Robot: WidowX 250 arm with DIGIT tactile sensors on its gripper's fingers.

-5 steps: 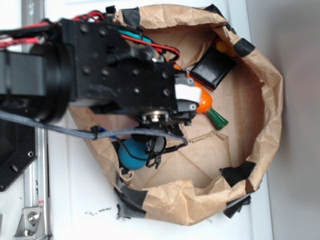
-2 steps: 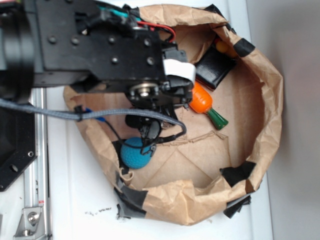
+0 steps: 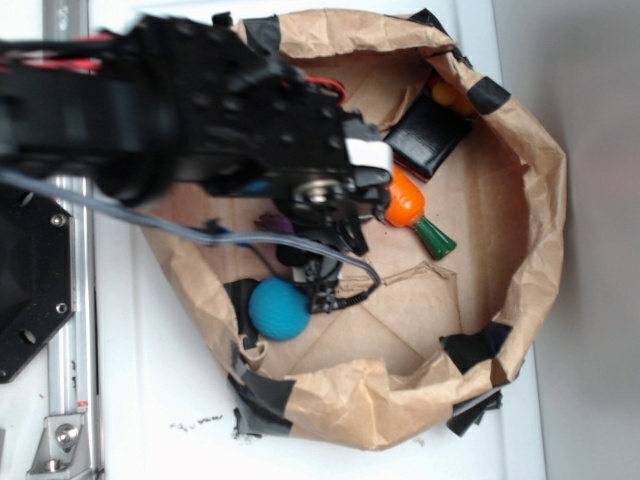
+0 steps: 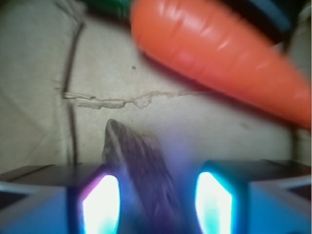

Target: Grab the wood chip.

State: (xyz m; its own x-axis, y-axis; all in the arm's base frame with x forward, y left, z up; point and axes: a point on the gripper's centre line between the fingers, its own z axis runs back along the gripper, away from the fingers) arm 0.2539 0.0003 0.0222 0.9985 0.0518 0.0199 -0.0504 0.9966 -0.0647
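The wood chip (image 4: 136, 156) is a grey-brown grained sliver with a pointed far end. It lies on the brown paper floor and runs back between my two lit fingers (image 4: 100, 202). My gripper (image 4: 157, 195) is open, with a gap showing on each side of the chip. In the exterior view my gripper (image 3: 345, 232) reaches down into the paper bag, just left of the orange toy carrot (image 3: 405, 203). The black arm hides the chip there. In the wrist view the carrot (image 4: 219, 53) lies just beyond the chip's tip.
The cut-down paper bag (image 3: 540, 200) has raised walls patched with black tape. A black block (image 3: 428, 135) lies behind the carrot, and a blue ball (image 3: 278, 308) sits by the near-left wall under the arm's cable. A torn seam (image 4: 122, 101) crosses the floor.
The arm has swung and tilted over the bag's left half, and the wrist now sits lower beside the carrot. More of the blue ball shows. The carrot and block have not moved, but the ball has shifted a little to the right.
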